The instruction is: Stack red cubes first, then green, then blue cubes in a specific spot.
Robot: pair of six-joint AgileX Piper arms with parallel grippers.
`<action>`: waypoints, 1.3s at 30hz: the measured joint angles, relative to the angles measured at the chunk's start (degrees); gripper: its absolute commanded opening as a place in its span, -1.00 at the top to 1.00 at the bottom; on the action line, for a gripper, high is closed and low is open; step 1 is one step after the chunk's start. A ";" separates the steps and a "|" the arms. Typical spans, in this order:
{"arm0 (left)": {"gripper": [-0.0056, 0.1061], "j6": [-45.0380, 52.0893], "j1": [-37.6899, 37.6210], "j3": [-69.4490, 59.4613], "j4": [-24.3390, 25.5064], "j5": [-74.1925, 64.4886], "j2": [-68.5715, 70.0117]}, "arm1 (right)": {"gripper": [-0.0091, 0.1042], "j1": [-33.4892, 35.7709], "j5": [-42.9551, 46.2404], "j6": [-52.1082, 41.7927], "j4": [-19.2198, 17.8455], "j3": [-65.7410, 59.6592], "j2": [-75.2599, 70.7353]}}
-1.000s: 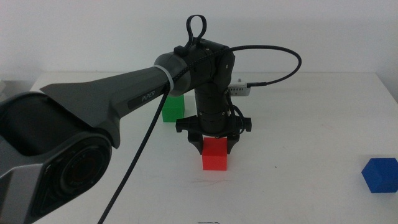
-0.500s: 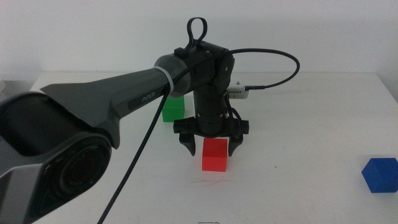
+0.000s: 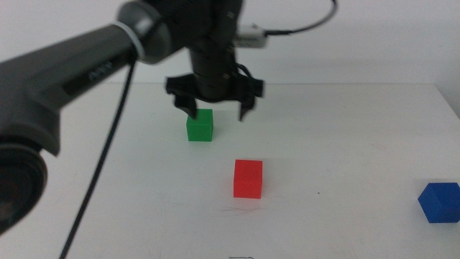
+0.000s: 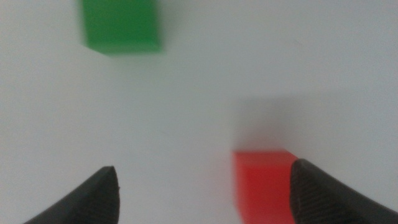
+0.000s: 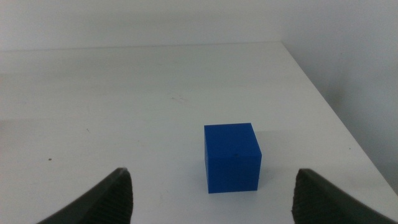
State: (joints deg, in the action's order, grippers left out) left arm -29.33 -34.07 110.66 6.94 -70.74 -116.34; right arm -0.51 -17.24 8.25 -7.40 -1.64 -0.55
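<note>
The red cube (image 3: 248,178) stands alone on the white table near the middle, and the left wrist view shows it (image 4: 262,185) close to one jaw. Further back and to the left sits the green cube (image 3: 200,125), blurred in the left wrist view (image 4: 121,26). My left gripper (image 3: 214,109) hangs open and empty above the table, just over and right of the green cube. At the right edge rests the blue cube (image 3: 439,201). It lies between and ahead of my right gripper's open jaws (image 5: 231,157). That right arm is out of the middle view.
The left arm (image 3: 79,65) reaches in from the left, with a black cable (image 3: 108,151) hanging below it. The table's right edge (image 5: 329,106) runs close beside the blue cube.
The left gripper let go of the red cube, opened wide, then rose and moved back and left toward the green cube. The red cube stayed in place.
</note>
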 measured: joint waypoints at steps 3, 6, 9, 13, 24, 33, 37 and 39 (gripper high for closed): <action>-0.78 4.27 4.04 1.32 -0.94 -0.20 -1.11 | -0.33 0.00 0.00 0.00 0.00 0.00 0.00; -0.78 8.43 7.84 4.31 -2.89 0.73 -4.13 | -0.33 0.00 0.00 0.00 0.00 0.00 0.00; -0.78 10.10 10.20 8.61 -3.64 1.58 -8.22 | -0.33 0.00 0.00 0.00 0.00 0.00 0.00; -0.78 11.69 11.46 13.41 -4.05 1.58 -14.06 | -0.33 0.00 0.00 0.00 0.00 0.00 0.00; -0.58 13.39 11.51 18.59 -4.48 4.95 -22.58 | -0.33 0.00 0.00 0.00 0.00 0.00 0.00; 0.74 13.40 14.11 18.94 -11.80 3.87 -23.95 | -0.33 0.00 0.00 0.00 0.00 0.00 0.00; 0.93 14.08 14.89 18.95 -13.44 0.44 -22.57 | -0.33 0.00 0.00 0.00 0.00 0.00 0.00; 0.93 13.66 14.18 18.35 -10.97 0.01 -20.55 | -0.33 0.00 0.00 0.00 0.00 0.00 0.00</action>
State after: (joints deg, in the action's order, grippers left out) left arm -15.68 -19.89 129.01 -4.03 -70.73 -136.89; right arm -0.51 -17.24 8.25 -7.40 -1.64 -0.55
